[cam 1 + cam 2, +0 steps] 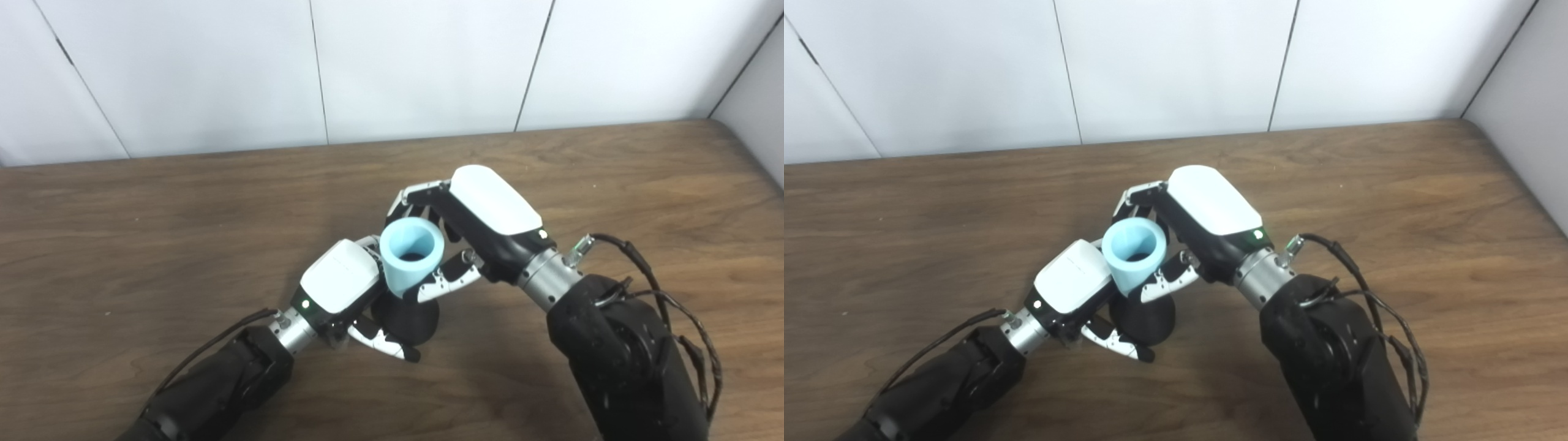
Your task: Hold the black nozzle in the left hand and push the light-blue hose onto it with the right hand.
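Wooden table (184, 208), left robot hand (340, 285) gripping black nozzle (407, 318), right robot hand (484, 214) clasping light-blue hose (410, 254) atop it

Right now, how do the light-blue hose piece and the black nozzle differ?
The light-blue hose piece is a pale open tube, mouth up; the black cone-shaped nozzle is dark and flares wider at its base. The hose sits on top, in the right hand; the nozzle is below, in the left hand. Both stand roughly upright, joined.

No words to read

No letters, numbers, brands or signs anywhere, not on any thing in either view.
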Controlling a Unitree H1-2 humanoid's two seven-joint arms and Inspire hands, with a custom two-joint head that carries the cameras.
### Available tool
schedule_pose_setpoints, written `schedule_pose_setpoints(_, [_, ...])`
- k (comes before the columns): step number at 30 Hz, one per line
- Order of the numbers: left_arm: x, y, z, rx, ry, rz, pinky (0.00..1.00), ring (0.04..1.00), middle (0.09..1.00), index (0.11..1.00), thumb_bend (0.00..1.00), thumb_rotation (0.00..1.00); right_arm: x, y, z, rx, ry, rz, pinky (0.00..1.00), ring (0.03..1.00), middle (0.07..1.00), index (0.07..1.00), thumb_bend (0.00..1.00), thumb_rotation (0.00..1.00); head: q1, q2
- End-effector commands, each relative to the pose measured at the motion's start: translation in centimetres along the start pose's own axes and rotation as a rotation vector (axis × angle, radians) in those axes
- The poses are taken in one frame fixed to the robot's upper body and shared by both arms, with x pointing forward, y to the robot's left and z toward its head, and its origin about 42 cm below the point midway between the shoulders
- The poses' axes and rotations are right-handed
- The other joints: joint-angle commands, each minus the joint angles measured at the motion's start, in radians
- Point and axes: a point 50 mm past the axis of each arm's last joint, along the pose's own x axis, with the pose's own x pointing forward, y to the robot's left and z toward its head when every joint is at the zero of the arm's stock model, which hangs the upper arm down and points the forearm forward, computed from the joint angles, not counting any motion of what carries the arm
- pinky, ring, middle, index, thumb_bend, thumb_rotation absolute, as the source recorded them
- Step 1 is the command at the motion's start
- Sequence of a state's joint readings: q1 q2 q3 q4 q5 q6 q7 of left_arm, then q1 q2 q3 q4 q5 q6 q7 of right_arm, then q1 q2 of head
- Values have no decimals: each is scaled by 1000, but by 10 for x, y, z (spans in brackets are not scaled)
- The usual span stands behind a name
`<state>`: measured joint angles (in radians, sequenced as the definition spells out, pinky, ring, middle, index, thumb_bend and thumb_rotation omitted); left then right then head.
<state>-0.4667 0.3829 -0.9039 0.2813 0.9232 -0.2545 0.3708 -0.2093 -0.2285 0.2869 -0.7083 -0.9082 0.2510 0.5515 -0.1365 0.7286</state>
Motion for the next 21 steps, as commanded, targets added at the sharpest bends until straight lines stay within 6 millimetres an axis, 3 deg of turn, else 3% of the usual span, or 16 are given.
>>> schedule_pose_setpoints(1, [-58,-92,60,-39,-75,-432,752,464,441,527,514,0,-4,-4,9,-77,-86,-53,177,347,433,531,510,0,-1,0])
schedule_pose_setpoints(13, [-60,-91,61,-45,-69,-440,758,476,451,522,514,0,-9,7,-4,-68,-47,-67,187,348,435,536,509,0,1,5])
schedule_pose_setpoints(21, [-63,-90,59,-45,-70,-436,754,466,444,526,512,0,-10,8,-14,68,20,-82,162,335,439,537,507,0,-1,6])
